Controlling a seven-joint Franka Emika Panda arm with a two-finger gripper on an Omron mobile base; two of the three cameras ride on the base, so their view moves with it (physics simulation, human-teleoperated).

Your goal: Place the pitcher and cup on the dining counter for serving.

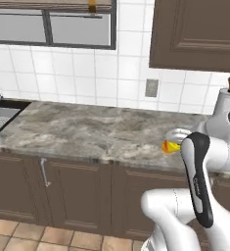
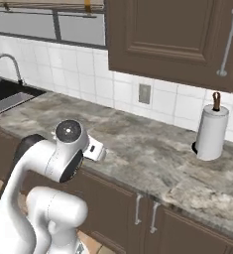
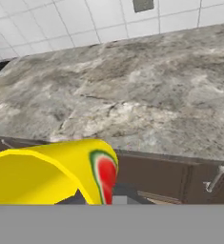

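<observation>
- Left base view: we see the white arm with dark joints (image 1: 197,181) rising at the lower right, and just past its wrist a scrap of the small yellow cup (image 1: 170,146) pokes out, over the front edge of the grey-brown veined marble table (image 1: 87,130). The pincer itself is hidden behind the wrist here, so from this side we cannot tell how its jaws stand. Far to the left of the cup lies the black sink (image 1: 1,117); behind and to the right of the wrist stands a white paper-towel roll on a brown peg (image 1: 227,105). On the white tiled wall beyond the table sits a grey wall outlet (image 1: 151,88).
- Right base view: the arm bends in at the lower left, its hand reaching the near edge of the same table. The cup is hidden behind the arm from here. The paper-towel roll stands upright well off to the right, near the wall, and the sink with its curved chrome tap (image 2: 6,64) is far to the left.
- Hand view: the cup lies tilted on its side right at the pincer (image 3: 96,199), its red mark with a green edge turned toward us, its yellow wall crossing the lower left. We judge the jaws pressed together on the cup, which hangs in front of the table's edge and the dark brown cabinet doors (image 3: 180,183) below.
</observation>
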